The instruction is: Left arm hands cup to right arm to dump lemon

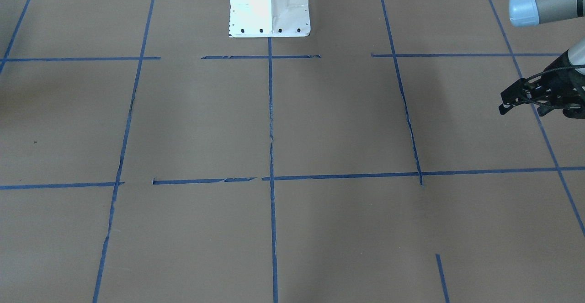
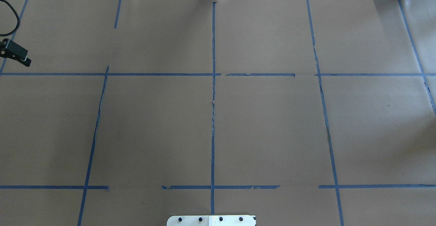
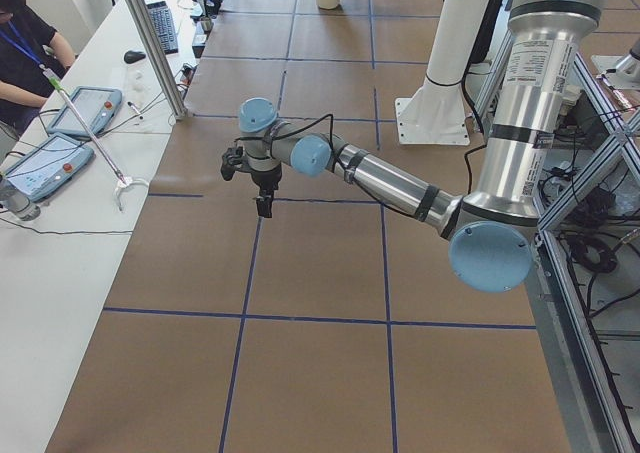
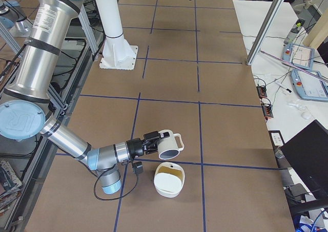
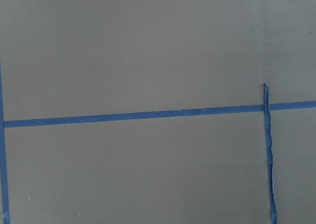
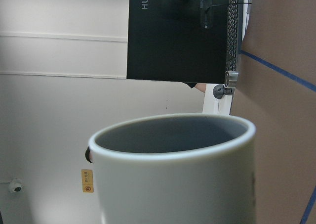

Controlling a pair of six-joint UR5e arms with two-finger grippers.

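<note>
White cup (image 4: 170, 145) is tipped on its side at the right hand (image 4: 154, 141), close above a white bowl (image 4: 169, 180), seemingly to pour; its grey inside shows no lemon. That hand is clenched on the cup. Left hand (image 1: 502, 102) hangs released near the far table (image 2: 153, 123) end, wide room between.

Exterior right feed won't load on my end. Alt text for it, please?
The near right arm reaches low over the brown table, its hand holding the cup tipped on its side. Close beside the cup on the table sits a white container with a yellowish inside; no lemon can be made out.
</note>
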